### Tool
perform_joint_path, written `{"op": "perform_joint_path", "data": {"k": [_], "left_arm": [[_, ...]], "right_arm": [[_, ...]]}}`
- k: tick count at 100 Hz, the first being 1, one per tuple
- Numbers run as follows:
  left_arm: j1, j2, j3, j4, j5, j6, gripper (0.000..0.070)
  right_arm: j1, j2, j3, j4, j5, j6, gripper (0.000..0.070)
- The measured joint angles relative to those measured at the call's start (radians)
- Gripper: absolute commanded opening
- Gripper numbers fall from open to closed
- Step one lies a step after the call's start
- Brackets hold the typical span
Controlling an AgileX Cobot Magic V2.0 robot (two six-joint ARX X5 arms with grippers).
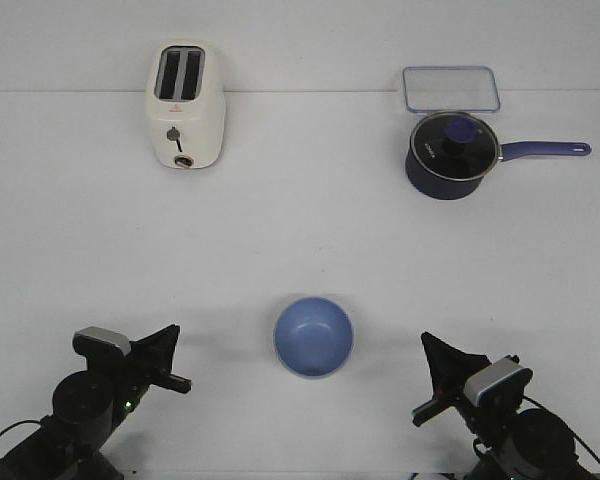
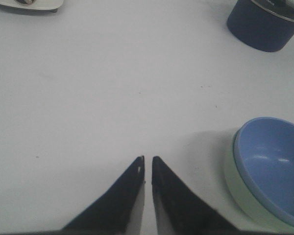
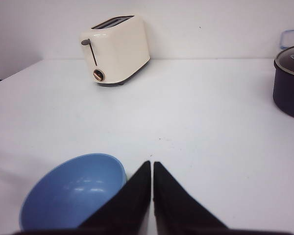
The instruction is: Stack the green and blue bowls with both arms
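The light blue bowl (image 1: 313, 336) sits nested inside the pale green bowl on the white table near the front middle. In the left wrist view the blue bowl (image 2: 273, 166) shows with the green bowl (image 2: 240, 188) under it as an outer rim. The right wrist view shows the blue bowl (image 3: 73, 192) only. My left gripper (image 1: 168, 335) is shut and empty, to the left of the stack; it also shows in its wrist view (image 2: 148, 159). My right gripper (image 1: 430, 345) is shut and empty, to the right of the stack, also seen in its wrist view (image 3: 152, 164).
A cream toaster (image 1: 185, 106) stands at the back left. A dark navy saucepan with a glass lid (image 1: 452, 152) stands at the back right, its handle pointing right. A clear plastic lidded box (image 1: 450, 88) lies behind the saucepan.
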Motion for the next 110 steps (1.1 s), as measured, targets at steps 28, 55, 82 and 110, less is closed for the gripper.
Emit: {"op": "perform_joint_path", "data": {"k": [28, 55, 82, 110], "left_arm": [[0.386, -0.221, -0.274, 0.331, 0.018, 0.308, 0.0014], [0.635, -0.374, -0.469, 0.365, 0.140, 0.373, 0.0014], [0.649, -0.385, -0.497, 0.365, 0.238, 0.380, 0.0014], [0.649, -0.385, -0.497, 0.365, 0.238, 0.380, 0.0014]], "right_arm": [[0.000, 0.000, 0.000, 0.000, 0.000, 0.000, 0.0009], [0.000, 0.000, 0.000, 0.000, 0.000, 0.000, 0.0009], [0.000, 0.000, 0.000, 0.000, 0.000, 0.000, 0.0009], [0.000, 0.000, 0.000, 0.000, 0.000, 0.000, 0.0009]]}}
